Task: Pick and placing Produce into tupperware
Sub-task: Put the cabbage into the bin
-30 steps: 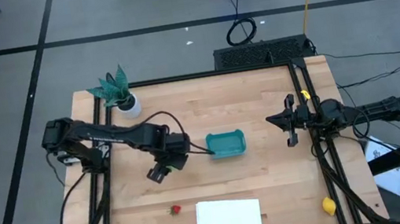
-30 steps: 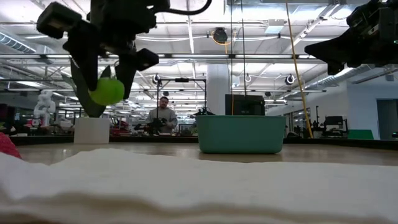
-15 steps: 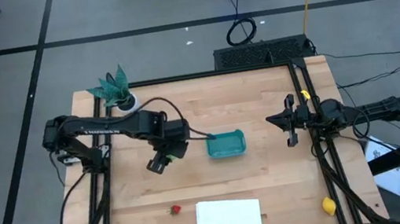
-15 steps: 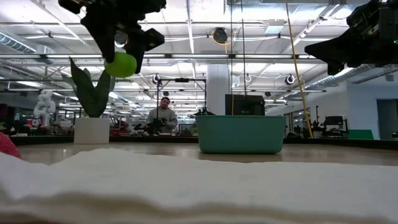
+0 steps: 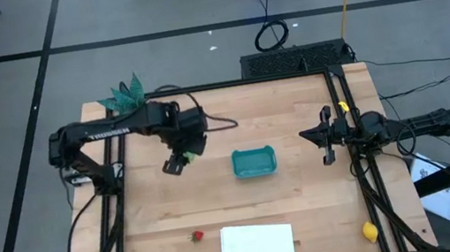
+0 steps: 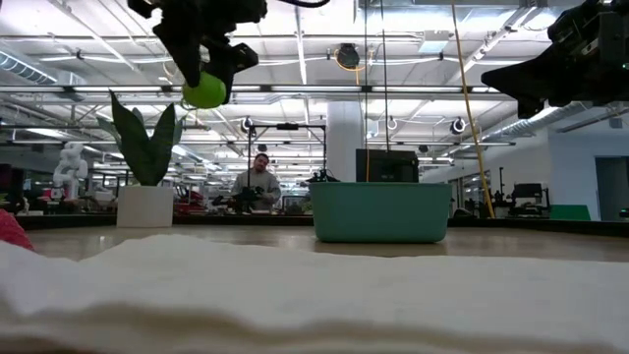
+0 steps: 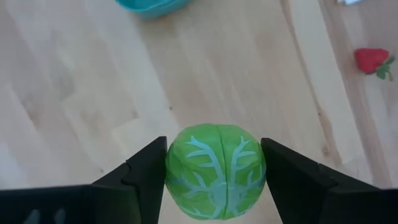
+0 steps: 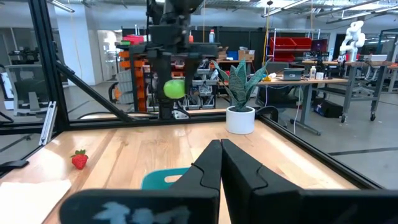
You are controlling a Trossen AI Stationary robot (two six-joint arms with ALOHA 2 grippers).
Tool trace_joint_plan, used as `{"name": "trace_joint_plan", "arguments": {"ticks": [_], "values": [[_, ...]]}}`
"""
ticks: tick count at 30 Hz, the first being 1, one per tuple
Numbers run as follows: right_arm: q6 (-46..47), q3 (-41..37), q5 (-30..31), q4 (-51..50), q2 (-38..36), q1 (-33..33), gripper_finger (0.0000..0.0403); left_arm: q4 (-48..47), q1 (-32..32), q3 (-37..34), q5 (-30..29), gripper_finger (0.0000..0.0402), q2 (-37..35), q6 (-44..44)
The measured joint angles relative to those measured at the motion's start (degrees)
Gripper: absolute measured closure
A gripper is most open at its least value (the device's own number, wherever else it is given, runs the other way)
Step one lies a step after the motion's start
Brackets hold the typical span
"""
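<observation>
My left gripper [image 5: 178,161] hangs high over the table's left half, left of the teal tupperware [image 5: 254,162], shut on a light-green round fruit with pale veins [image 7: 215,170]. The fruit [image 6: 204,92] is far above the tabletop. The tupperware [image 6: 379,211] rests flat on the wood. A red strawberry [image 5: 196,235] lies near the front edge, and a yellow lemon [image 5: 369,230] lies at the front right corner. My right gripper [image 5: 326,137] waits shut at the right side, pointing level over the table. My left gripper pinches the green fruit's two opposite sides [image 7: 171,168] between its two fingers [image 7: 146,171], coming from above and pointing steeply down. The fruit is lifted clear of the table and sticks out below the fingertips [image 6: 204,94].
A white flat sheet [image 5: 257,243] lies at the front middle. A teal leafy plant in a white pot [image 5: 130,100] stands at the far left corner. Black frame rails [image 5: 368,185] run along both table sides.
My left gripper has risen with the green fruit and swung toward the table's far edge, staying shut on it. The fruit hangs higher above the table than before.
</observation>
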Motion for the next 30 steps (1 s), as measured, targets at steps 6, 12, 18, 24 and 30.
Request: {"name": "trace_joint_plan", "arguments": {"ticks": [6, 12, 18, 24, 30], "values": [[0.0, 0.02, 0.01, -0.02, 0.0, 0.01, 0.0403, -0.68, 3.6, 1.17, 0.55, 0.0167, -0.05, -0.09], [0.0, 0.01, 0.01, -0.37, 0.0, 0.01, 0.0403, -0.67, 5.66, 1.17, 1.95, 0.0166, -0.02, -0.52], [0.0, 0.01, 0.0, -0.97, 0.0, 0.02, 0.0403, 2.35, 6.11, 1.15, 2.02, 0.0166, -0.02, -3.18], [0.0, 0.02, 0.0, -0.96, 0.0, 0.0, 0.0403, 7.35, 6.11, 1.15, 1.07, 0.0165, 0.01, -7.99], [0.0, 0.02, 0.0, -0.91, 0.0, 0.0, 0.0403, 8.24, 6.11, 1.13, 1.73, 0.0165, 1.55, -8.89]]}}
